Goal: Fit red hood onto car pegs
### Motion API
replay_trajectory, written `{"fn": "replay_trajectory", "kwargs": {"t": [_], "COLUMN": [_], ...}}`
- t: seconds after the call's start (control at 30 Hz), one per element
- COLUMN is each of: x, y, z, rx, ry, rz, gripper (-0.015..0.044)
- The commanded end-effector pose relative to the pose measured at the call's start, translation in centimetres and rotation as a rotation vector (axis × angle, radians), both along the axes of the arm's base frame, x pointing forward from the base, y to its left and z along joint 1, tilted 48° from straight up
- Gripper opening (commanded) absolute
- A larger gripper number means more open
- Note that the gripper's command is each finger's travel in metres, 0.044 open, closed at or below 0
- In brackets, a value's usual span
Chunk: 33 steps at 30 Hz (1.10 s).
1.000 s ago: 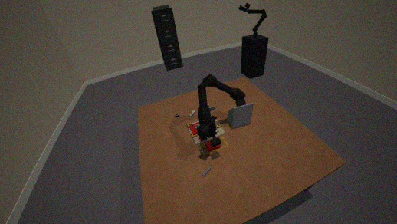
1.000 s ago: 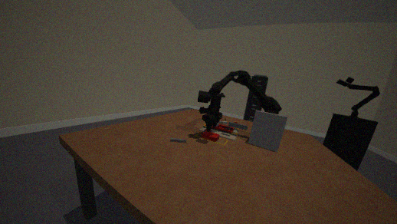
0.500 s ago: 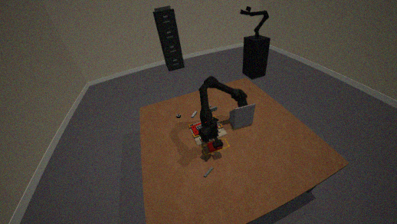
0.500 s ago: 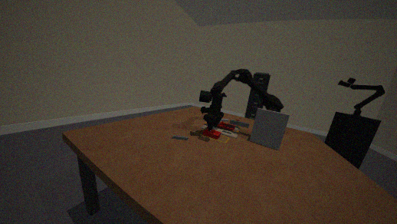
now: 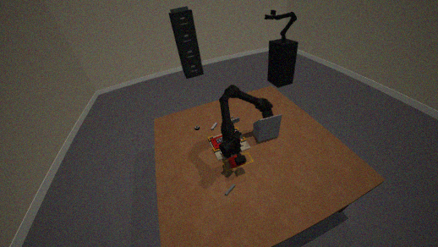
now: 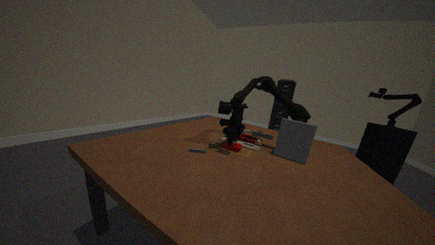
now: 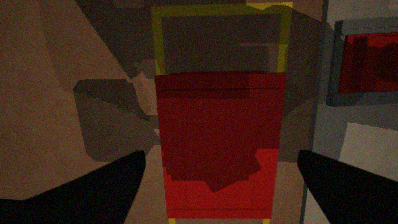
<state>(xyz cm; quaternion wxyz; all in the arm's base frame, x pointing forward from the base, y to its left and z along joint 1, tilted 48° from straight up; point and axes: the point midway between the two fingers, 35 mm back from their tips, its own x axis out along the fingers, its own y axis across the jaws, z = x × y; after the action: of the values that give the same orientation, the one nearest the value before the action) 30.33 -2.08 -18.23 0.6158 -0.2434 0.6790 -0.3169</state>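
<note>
The hood (image 7: pixel 220 125) (image 6: pixel 233 147), a red flat-roofed shell, lies on the table inside a yellow outline (image 7: pixel 158 42). Its corner holes cannot be made out. My gripper (image 7: pixel 220 157) is open and empty, pointing down above the hood. In the wrist view one finger stands to each side of the hood, with a gap on both sides. The red car chassis (image 5: pixel 216 142) (image 6: pixel 250 138) sits beyond the hood, partly hidden by the arm in the top and exterior views. Its engine block and pegs are too small and dark to tell.
A grey upright panel (image 5: pixel 267 128) (image 6: pixel 295 143) stands beside the work area. A grey bar (image 5: pixel 230 189) (image 6: pixel 197 151) lies on the near side of the hood. A grey-framed holder with a red part (image 7: pixel 370 62) is right of the hood, above a pale plate (image 7: pixel 372 145).
</note>
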Motion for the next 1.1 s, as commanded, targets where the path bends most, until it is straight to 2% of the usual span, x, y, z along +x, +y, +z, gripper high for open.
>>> {"fn": "replay_trajectory", "kwargs": {"t": [0.0, 1.07], "x": [-0.1, -0.3], "y": [-0.1, -1.3], "z": [-0.2, -1.3], "rx": [-0.003, -0.004], "ry": [0.007, 0.007], "rz": [0.006, 0.006], "gripper": [0.0440, 0.0440]}}
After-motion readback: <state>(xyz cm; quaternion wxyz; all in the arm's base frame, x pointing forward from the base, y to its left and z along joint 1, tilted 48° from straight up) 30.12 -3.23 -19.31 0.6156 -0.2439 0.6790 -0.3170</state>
